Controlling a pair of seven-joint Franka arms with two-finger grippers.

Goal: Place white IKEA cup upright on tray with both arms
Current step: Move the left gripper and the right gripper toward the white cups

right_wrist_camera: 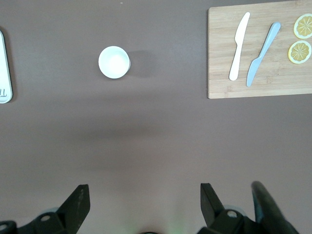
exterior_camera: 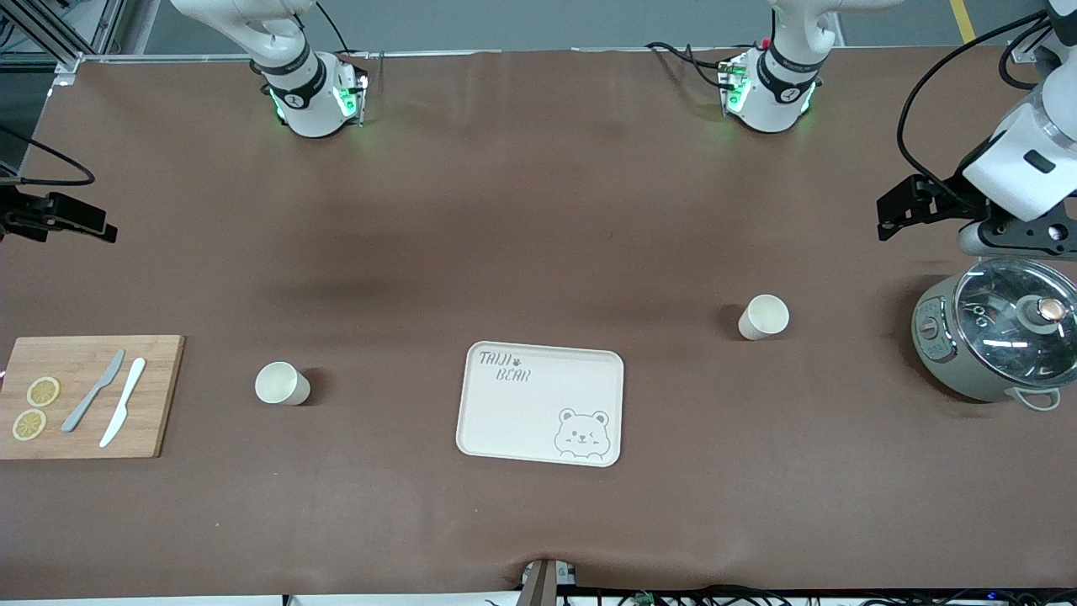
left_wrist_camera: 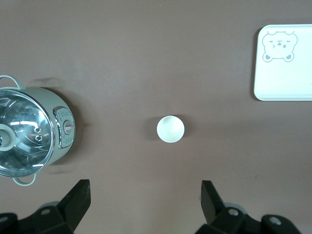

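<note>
Well apart from both cups (exterior_camera: pixel 764 317) (exterior_camera: pixel 282 383), open jaws hover.

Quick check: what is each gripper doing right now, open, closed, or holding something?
Left gripper: open, empty, above the table near the pot.
Right gripper: open, empty, above bare table at the right arm's end.

A high front camera faces both arm bases across the table and takes in the tray (exterior_camera: pixel 540 404), while each wrist camera looks straight down from well above, the left catching the tray's (left_wrist_camera: pixel 285 73) bear corner, the right only its (right_wrist_camera: pixel 4 68) lettered edge.
</note>
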